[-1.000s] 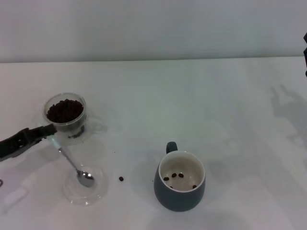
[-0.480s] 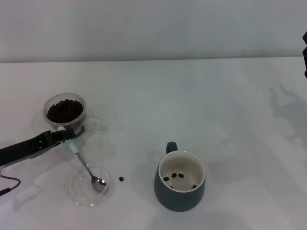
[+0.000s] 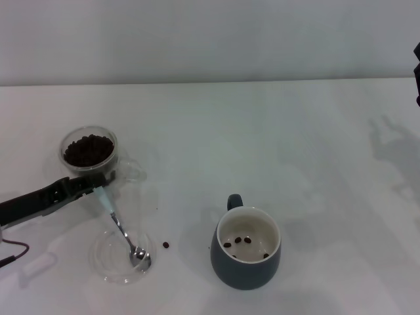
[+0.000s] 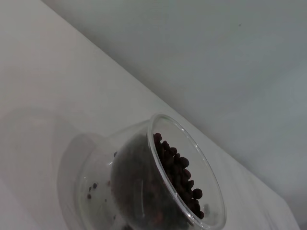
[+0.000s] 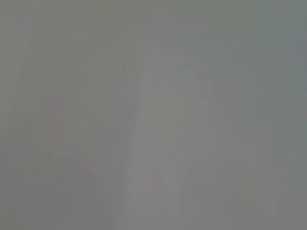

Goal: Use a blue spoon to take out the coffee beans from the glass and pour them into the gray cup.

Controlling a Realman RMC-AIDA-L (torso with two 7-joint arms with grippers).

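Note:
My left gripper (image 3: 97,183) reaches in from the left, just in front of the glass (image 3: 90,153), and is opening at the pale handle of the blue spoon (image 3: 117,220). The spoon slants down to the right, and its metal bowl rests in a shallow clear dish (image 3: 105,262). The glass holds a heap of coffee beans (image 3: 88,149); the left wrist view shows the glass (image 4: 96,191) and its coffee beans (image 4: 180,175) close up. The gray cup (image 3: 245,264) stands at front centre with a few beans inside. The right gripper is out of view.
One loose bean (image 3: 166,245) lies on the white table (image 3: 262,131) between the dish and the cup. A dark sliver of the right arm (image 3: 417,65) shows at the far right edge. The right wrist view is a blank grey.
My left gripper has moved right, carrying the spoon's handle. The spoon's bowl has slid right and nearer inside the dish.

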